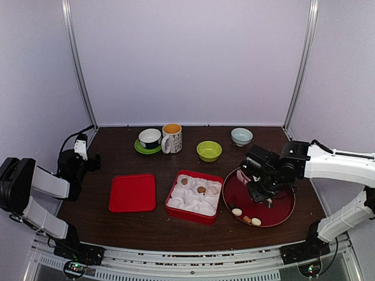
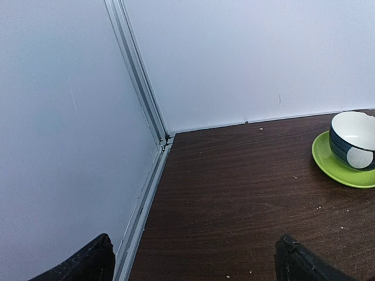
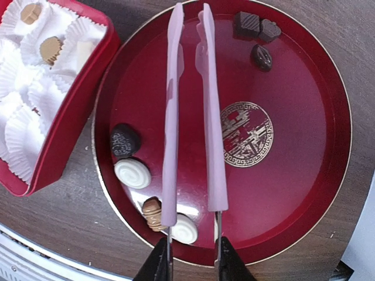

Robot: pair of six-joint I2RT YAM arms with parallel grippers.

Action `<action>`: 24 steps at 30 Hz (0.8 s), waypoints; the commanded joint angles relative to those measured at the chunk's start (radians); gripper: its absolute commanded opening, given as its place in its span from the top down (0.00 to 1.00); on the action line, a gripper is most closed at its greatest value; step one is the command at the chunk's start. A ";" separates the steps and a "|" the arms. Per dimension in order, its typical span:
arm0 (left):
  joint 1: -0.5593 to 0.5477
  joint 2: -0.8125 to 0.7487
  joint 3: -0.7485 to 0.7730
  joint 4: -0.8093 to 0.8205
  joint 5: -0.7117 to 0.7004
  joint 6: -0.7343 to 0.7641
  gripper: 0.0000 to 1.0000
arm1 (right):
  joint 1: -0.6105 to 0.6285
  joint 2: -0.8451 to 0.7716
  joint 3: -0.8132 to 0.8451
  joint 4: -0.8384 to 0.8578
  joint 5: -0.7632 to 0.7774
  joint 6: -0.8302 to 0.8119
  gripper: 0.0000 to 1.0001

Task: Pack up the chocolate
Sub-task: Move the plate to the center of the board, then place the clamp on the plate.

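My right gripper [image 3: 192,266] is clamped on one end of the pink tongs [image 3: 214,146]. They run out level over the round red plate [image 3: 304,146], their two blades a little apart with nothing between them. I judge I hold them so to straddle a single sweet without crushing it.

The chocolate [image 3: 132,173] left to pack lies on this plate. Four pieces sit at the near rim: a tan one and a white one by the held end of the left blade (I cannot tell whether they touch it), then a white swirl and a dark round one further left. Three dark pieces [image 3: 246,23] sit at the far rim, just right of the tongs' free ends.

The red box [image 3: 64,129] stands open beside the plate, which keeps the carry short. A few of its white paper cups [image 3: 23,134] hold a piece.

My left gripper [image 2: 193,266] hangs over the table's left side with its fingers wide and holding nothing, presumably out of the way. Beyond it a cup [image 2: 353,140] stands on a green saucer [image 2: 331,164].
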 commanded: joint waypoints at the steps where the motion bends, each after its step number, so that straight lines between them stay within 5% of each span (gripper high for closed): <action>1: 0.009 0.006 0.011 0.056 0.008 -0.005 0.02 | -0.093 -0.065 -0.060 0.077 -0.032 -0.046 0.73; 9: 0.010 0.006 0.011 0.057 0.007 -0.004 0.02 | -0.250 -0.162 -0.162 0.167 -0.125 -0.068 0.66; 24: 0.010 0.006 0.011 0.057 0.008 -0.004 0.02 | -0.337 -0.072 -0.120 0.215 -0.146 -0.173 0.61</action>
